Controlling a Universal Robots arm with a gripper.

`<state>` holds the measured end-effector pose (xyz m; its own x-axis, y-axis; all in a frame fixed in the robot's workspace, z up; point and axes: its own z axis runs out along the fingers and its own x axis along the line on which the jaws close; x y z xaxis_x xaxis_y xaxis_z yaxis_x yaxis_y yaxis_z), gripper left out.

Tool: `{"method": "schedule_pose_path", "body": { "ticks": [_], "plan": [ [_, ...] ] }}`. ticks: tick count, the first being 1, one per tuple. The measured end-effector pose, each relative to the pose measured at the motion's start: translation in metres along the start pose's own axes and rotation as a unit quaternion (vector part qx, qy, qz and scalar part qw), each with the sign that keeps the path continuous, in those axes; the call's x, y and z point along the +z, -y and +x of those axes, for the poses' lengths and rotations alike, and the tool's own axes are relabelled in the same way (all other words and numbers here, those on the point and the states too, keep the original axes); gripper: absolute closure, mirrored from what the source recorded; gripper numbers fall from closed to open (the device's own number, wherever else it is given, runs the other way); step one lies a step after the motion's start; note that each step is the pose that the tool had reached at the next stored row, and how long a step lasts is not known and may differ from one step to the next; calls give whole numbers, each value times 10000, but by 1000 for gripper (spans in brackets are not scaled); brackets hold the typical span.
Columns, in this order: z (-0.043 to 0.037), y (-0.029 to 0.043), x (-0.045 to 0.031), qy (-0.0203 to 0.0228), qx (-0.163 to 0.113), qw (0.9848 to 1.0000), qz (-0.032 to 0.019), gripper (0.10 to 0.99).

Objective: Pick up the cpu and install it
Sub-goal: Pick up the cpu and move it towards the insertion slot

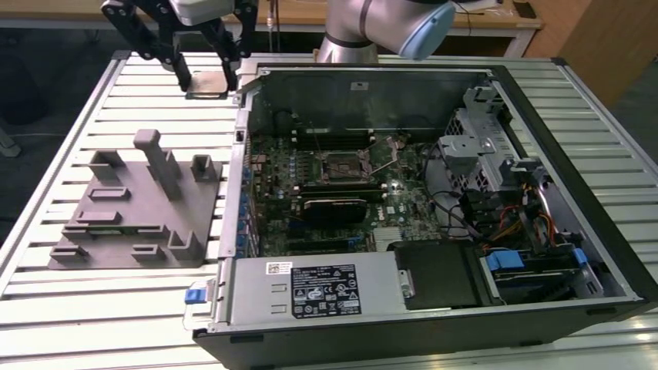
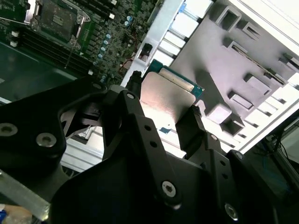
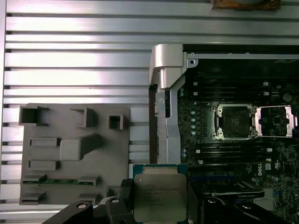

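Note:
My gripper [image 1: 206, 82] hangs over the slatted table beyond the far left corner of the open computer case, shut on the cpu [image 1: 209, 85]. The cpu is a flat square chip with a silver top, and it is held by two opposite edges. In the first wrist view the cpu [image 3: 160, 196] sits between the black fingers [image 3: 125, 192], with its green rim showing. In the second wrist view its plain metal face [image 2: 166, 95] is clamped in the gripper [image 2: 163, 101]. The motherboard's socket [image 1: 340, 164] [image 3: 233, 121] lies inside the case with its metal frame flipped open and nothing in it.
A grey fixture block [image 1: 134, 208] [image 3: 70, 149] with slots and posts lies on the table at the exterior view's left of the case [image 1: 245, 154]. A black heatsink [image 1: 331, 210], a power supply [image 1: 308, 289], drive cages and cables [image 1: 494, 177] fill the case.

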<state>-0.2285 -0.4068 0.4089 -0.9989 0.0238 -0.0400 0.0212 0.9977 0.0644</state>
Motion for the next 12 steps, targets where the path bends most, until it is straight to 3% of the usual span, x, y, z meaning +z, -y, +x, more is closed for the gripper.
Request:
{"method": "schedule_pose_path", "body": {
  "ticks": [12],
  "plan": [
    [-219, -5, 9, 0, 0, 10000, 0, 545]
  ]
}}
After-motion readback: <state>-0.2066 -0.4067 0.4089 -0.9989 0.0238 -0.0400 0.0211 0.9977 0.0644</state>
